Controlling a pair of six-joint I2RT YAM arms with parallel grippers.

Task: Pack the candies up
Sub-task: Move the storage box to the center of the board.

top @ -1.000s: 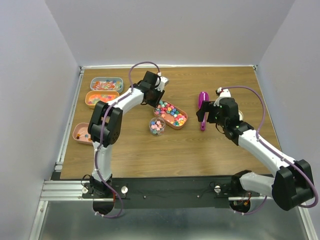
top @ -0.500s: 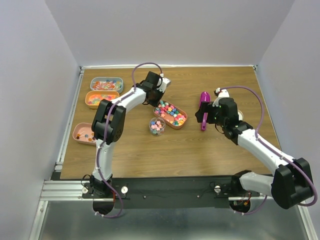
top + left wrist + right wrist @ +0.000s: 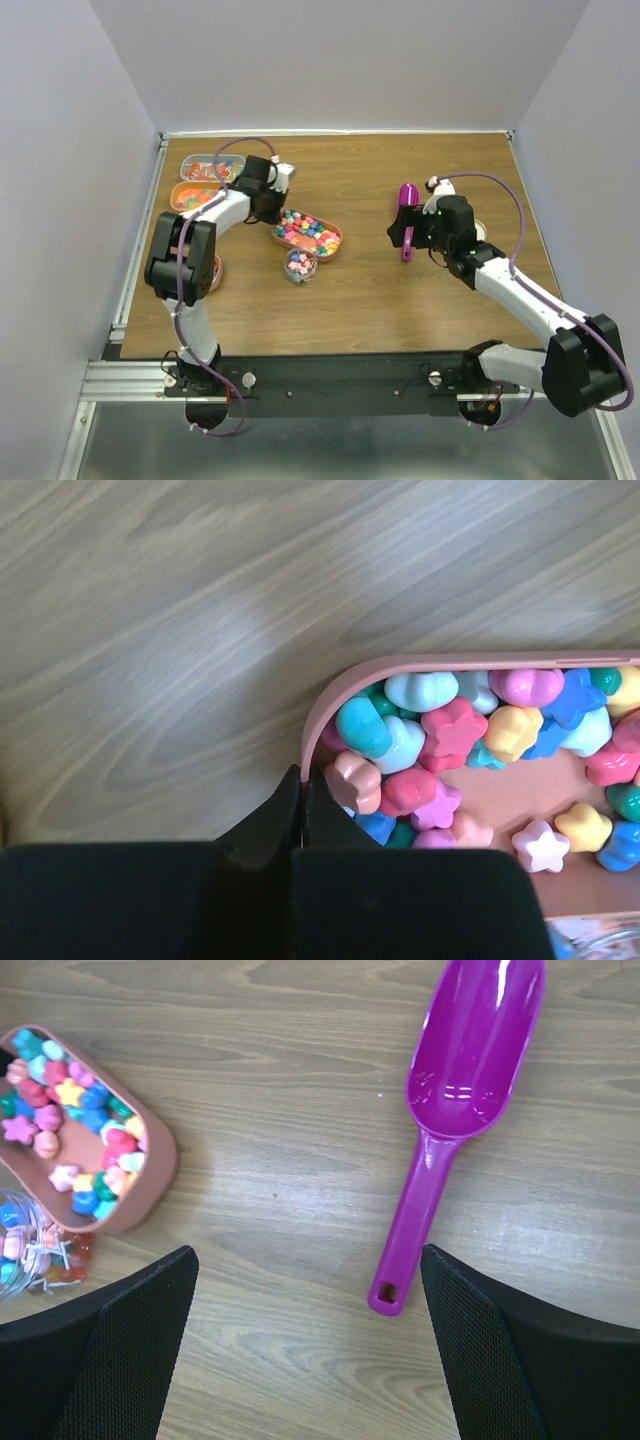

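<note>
Pastel star and ball candies (image 3: 450,730) fill an oval pink tray (image 3: 330,685). My left gripper (image 3: 301,780) is shut on the tray's rim at its left end, one finger inside and one outside. From above, that tray (image 3: 336,247) lies left of centre with the left gripper (image 3: 277,211) at its far-left end. A small glass jar (image 3: 300,265) holding a few candies stands against the tray's near side. My right gripper (image 3: 310,1350) hangs open over the handle end of the magenta scoop (image 3: 450,1110), touching nothing. The scoop (image 3: 406,205) lies flat, right of centre.
At the back left stand a grey tray (image 3: 205,168) of red-orange wrapped pieces and an orange tray (image 3: 193,196) of gummies. Another pink tray (image 3: 215,272) is mostly hidden under the left arm. A round cream lid (image 3: 482,230) peeks out behind the right arm.
The left gripper has shut on the pink tray's rim and drawn the tray to the left; the jar has shifted left with it. The right arm has hardly moved.
</note>
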